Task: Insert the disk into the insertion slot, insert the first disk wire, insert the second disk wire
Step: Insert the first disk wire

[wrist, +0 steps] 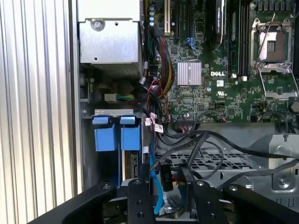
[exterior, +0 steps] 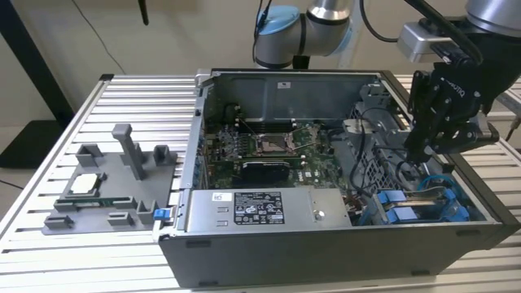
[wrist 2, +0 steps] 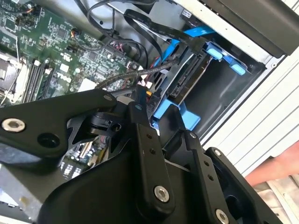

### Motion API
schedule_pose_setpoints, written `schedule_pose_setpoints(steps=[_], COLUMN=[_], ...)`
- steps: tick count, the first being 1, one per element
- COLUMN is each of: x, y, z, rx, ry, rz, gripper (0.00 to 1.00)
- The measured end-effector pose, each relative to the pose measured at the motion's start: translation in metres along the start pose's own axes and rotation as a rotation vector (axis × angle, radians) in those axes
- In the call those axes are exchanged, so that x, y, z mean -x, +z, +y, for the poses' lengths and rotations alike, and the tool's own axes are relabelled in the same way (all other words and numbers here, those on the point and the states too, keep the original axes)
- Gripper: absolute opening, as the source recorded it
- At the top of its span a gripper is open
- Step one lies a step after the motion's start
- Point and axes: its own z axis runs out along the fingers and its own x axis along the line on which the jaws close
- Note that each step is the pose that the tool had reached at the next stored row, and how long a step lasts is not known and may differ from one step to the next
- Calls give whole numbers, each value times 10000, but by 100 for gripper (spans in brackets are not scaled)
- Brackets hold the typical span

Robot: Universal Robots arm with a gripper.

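Observation:
The disk (wrist 2: pixel 187 81) sits on edge inside the insertion slot (wrist 2: pixel 224 56), held in its bright blue frame. The slot's blue latch tabs (wrist: pixel 105 135) also show in the first wrist view and at the case's near corner on the exterior view's right (exterior: pixel 403 210). My black gripper (exterior: pixel 421 155) hangs just above that bay. A black connector (wrist: pixel 166 177) on a black wire (wrist: pixel 153 189) lies within my gripper (wrist: pixel 172 189). A braided black wire (wrist 2: pixel 124 78) runs up to the gripper (wrist 2: pixel 159 100).
The open computer case (exterior: pixel 326 250) lies on a slatted metal table (exterior: pixel 138 97). Inside are the motherboard (exterior: pixel 269 146), a labelled power-supply box (exterior: pixel 260 210) and loose cables (wrist: pixel 224 149). A grey parts fixture (exterior: pixel 114 183) stands on the exterior view's left. A person's arm (wrist 2: pixel 275 168) is beside the case.

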Motion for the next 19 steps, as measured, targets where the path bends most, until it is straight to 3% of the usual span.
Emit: schedule_pose_setpoints(steps=[1,10,19], x=[0,-20,-200], y=[1,11,10], z=[0,0,-7], rx=[-5,-21,-22], ry=[0,-1,62], rz=[-3,-11,-11], gripper=[0,0,0])
